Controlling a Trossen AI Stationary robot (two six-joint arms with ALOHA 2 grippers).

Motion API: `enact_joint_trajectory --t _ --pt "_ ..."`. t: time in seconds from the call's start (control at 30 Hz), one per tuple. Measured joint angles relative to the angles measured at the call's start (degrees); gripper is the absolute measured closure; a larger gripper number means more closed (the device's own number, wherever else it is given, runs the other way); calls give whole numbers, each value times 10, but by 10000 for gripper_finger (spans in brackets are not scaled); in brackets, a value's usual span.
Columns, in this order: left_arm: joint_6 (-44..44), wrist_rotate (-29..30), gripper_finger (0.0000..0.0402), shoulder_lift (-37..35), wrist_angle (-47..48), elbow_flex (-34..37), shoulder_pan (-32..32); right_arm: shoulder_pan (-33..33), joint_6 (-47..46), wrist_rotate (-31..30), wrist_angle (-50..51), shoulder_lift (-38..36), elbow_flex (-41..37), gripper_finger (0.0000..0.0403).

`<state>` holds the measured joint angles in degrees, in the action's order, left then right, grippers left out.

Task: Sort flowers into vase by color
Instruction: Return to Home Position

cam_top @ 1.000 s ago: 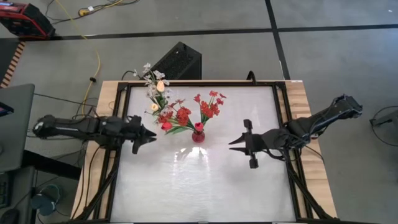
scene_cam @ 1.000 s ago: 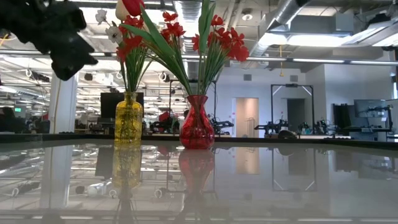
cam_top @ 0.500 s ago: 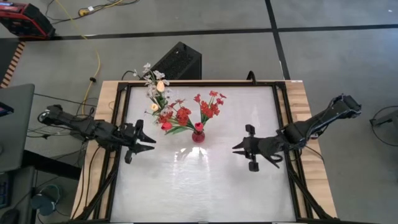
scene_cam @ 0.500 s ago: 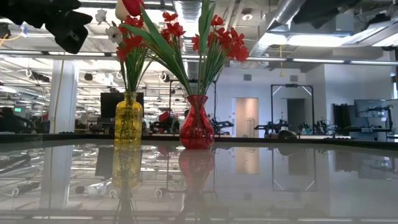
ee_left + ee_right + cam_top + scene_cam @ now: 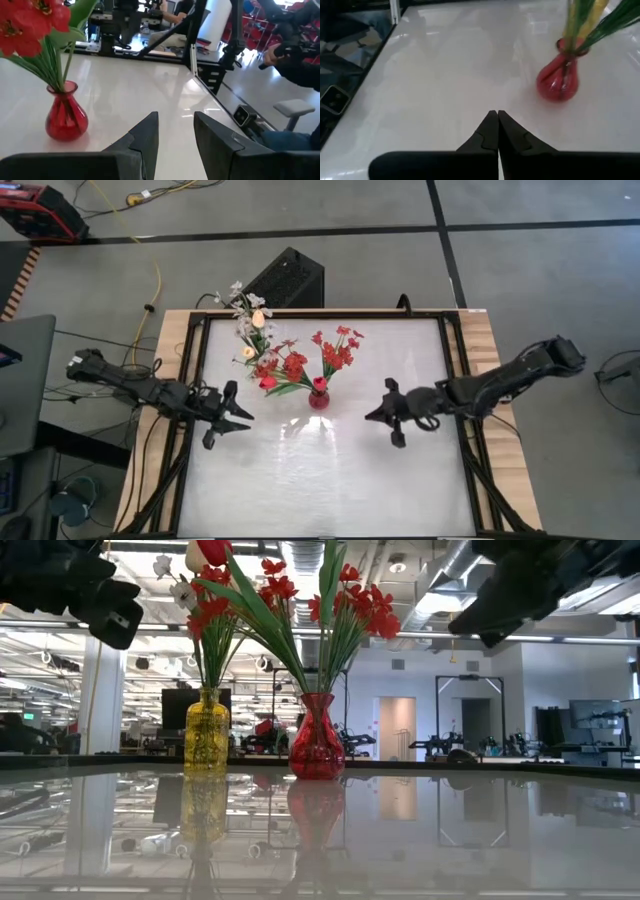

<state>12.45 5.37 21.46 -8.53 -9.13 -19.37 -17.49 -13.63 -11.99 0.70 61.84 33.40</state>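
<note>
Flowers (image 5: 292, 364) stand in red vase (image 5: 318, 397) and yellow vase (image 5: 207, 732), upper centre. Left gripper (image 5: 240, 418) lower left of them, fingers apart, empty. Right gripper (image 5: 372, 416) lower right, fingers pressed together, empty.

Tops of red flowers (image 5: 365, 600) cut by low view's upper edge, left arm (image 5: 70, 590) and right arm (image 5: 540, 580) cropped there

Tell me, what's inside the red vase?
The red vase holds green stems of red flowers, fanning out above its neck. Its tinted glass hides the stem ends and any water.
</note>
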Motion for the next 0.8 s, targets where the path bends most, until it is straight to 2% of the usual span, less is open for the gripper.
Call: enact_joint_trajectory --t 0.13,0.23,0.37,0.57,0.73,0.8 --pt "-20 7 290 -9 0 1 1 59 43 46 -19 -1 -6 386" --pt "-29 36 290 -22 0 1 1 109 64 82 -29 -12 -10 386" --pt "-46 44 290 -41 3 1 3 166 89 120 -9 -38 -10 386" --pt "-60 45 290 -98 57 1 41 217 106 137 30 -108 -19 386" --pt "-58 32 290 -168 96 2 75 230 88 137 26 -192 -78 386" --pt "-57 25 290 -195 113 1 84 233 74 133 -8 -228 -107 386"
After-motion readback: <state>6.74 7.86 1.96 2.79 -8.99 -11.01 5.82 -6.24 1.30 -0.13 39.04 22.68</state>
